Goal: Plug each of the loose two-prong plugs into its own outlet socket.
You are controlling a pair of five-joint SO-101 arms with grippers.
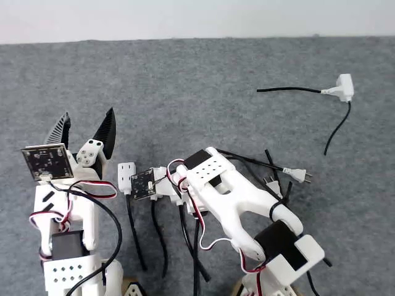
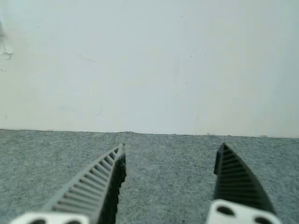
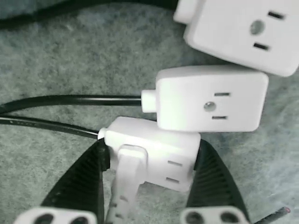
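far carpet [image 1: 185, 80]: open | between arms: cables [image 1: 137, 237] crowd (tangled)

text: none legible | labels: none | numbers: none | signs: none

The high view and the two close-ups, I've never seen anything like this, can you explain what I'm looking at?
A left arm and a right arm, small robots, sit at a grey table. The high view looks down from a fixed camera; the other two pictures come from a camera on each wrist. The left pincer is open and empty. The right pincer grips an outlet socket beside another socket. Loose on the table lie a white plug and a second plug.
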